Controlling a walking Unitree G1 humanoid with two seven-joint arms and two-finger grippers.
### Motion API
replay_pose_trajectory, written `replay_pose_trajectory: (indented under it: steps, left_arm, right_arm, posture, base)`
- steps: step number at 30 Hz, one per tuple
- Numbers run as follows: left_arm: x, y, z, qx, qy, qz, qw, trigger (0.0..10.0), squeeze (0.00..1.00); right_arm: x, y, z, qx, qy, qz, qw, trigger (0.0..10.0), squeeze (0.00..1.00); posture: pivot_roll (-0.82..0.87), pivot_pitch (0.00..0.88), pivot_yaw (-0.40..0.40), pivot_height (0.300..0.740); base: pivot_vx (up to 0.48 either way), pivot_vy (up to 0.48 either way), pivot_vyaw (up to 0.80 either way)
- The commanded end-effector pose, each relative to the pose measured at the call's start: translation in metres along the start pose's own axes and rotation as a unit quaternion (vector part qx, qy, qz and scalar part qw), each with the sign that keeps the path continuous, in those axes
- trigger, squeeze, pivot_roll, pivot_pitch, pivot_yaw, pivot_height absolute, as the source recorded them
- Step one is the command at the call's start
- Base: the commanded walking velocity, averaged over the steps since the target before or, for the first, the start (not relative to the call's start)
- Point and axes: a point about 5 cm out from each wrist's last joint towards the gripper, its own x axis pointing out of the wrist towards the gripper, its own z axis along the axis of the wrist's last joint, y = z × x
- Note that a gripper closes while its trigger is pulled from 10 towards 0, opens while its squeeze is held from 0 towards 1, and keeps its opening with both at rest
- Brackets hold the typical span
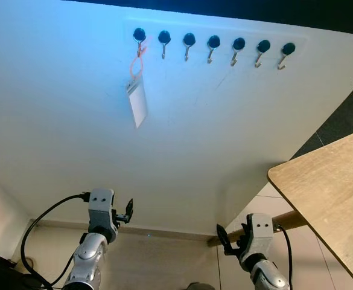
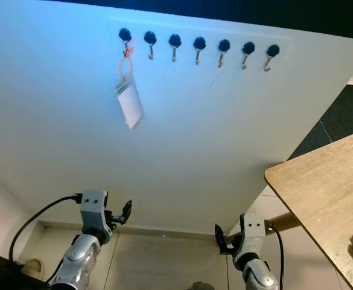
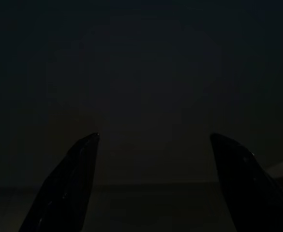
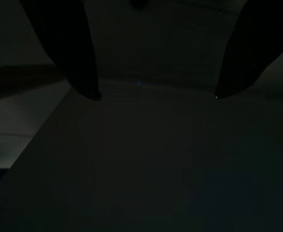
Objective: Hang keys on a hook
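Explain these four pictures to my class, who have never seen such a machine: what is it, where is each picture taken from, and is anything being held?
This is a walking humanoid robot with two silver arms. The two bright pictures come from its head camera, looking up at a white wall. A row of seven black-knobbed metal hooks runs across it. An orange loop with a white rectangular tag already hangs from the leftmost hook. The left hand and right hand are low, below the hooks. The corner of a light wooden table is on the right. The two dark pictures come from wrist cameras; each shows two black fingers spread apart, holding nothing.
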Motion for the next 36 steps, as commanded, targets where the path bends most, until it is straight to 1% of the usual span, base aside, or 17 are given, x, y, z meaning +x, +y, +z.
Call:
replay_pose_trajectory:
  steps: [1, 3, 5, 8, 9, 10, 14, 21, 36]
  left_arm:
    - [-0.002, 0.002, -0.008, -0.016, 0.020, 0.011, 1.000, 10.0, 0.00]
    - [-0.007, 0.006, -0.015, -0.020, 0.038, 0.017, 0.999, 10.0, 0.00]
    - [-0.008, 0.007, -0.017, -0.018, 0.043, 0.017, 0.999, 10.0, 0.00]
    - [-0.013, 0.011, -0.022, -0.012, 0.059, 0.021, 0.998, 10.0, 0.00]
    - [-0.013, 0.011, -0.022, -0.012, 0.059, 0.021, 0.998, 10.0, 0.00]
    - [-0.015, 0.012, -0.025, -0.005, 0.066, 0.018, 0.998, 10.0, 0.00]
    - [-0.015, 0.012, -0.025, 0.000, 0.069, 0.010, 0.998, 10.0, 0.00]
    - [-0.015, 0.010, -0.026, 0.004, 0.074, 0.004, 0.997, 10.0, 0.00]
    - [-0.015, 0.008, -0.025, 0.004, 0.071, -0.005, 0.997, 10.0, 0.00]
  right_arm:
    - [-0.005, -0.005, -0.001, 0.010, -0.008, -0.014, 1.000, 10.0, 0.00]
    - [-0.010, -0.011, -0.007, 0.020, 0.001, -0.033, 0.999, 10.0, 0.00]
    - [-0.012, -0.014, -0.010, 0.022, 0.008, -0.042, 0.999, 10.0, 0.00]
    - [-0.023, -0.021, -0.026, 0.024, 0.054, -0.072, 0.996, 10.0, 0.00]
    - [-0.023, -0.021, -0.026, 0.024, 0.054, -0.072, 0.996, 10.0, 0.00]
    - [-0.027, -0.024, -0.031, 0.023, 0.070, -0.084, 0.994, 10.0, 0.00]
    - [-0.026, -0.024, -0.029, 0.034, 0.062, -0.087, 0.994, 10.0, 0.00]
    - [-0.017, -0.019, -0.020, 0.031, 0.043, -0.075, 0.996, 10.0, 0.00]
    - [-0.012, -0.017, -0.018, 0.023, 0.055, -0.055, 0.997, 10.0, 0.00]
  posture:
    - [0.02, 0.064, -0.076, 0.740]
    - [0.03, 0.062, -0.075, 0.740]
    - [0.03, 0.063, -0.076, 0.740]
    - [0.04, 0.062, -0.076, 0.740]
    - [0.04, 0.062, -0.076, 0.740]
    - [0.04, 0.062, -0.075, 0.740]
    - [0.04, 0.062, -0.073, 0.740]
    - [0.04, 0.062, -0.073, 0.740]
    - [0.03, 0.066, -0.080, 0.740]
  base:
    - [0.000, 0.000, 0.00]
    - [0.000, 0.000, 0.00]
    - [0.000, 0.000, 0.00]
    - [0.000, 0.000, 0.00]
    - [0.000, 0.000, 0.00]
    - [0.000, 0.000, 0.00]
    - [0.000, 0.000, 0.00]
    - [0.000, 0.000, 0.00]
    - [0.000, 0.000, 0.00]
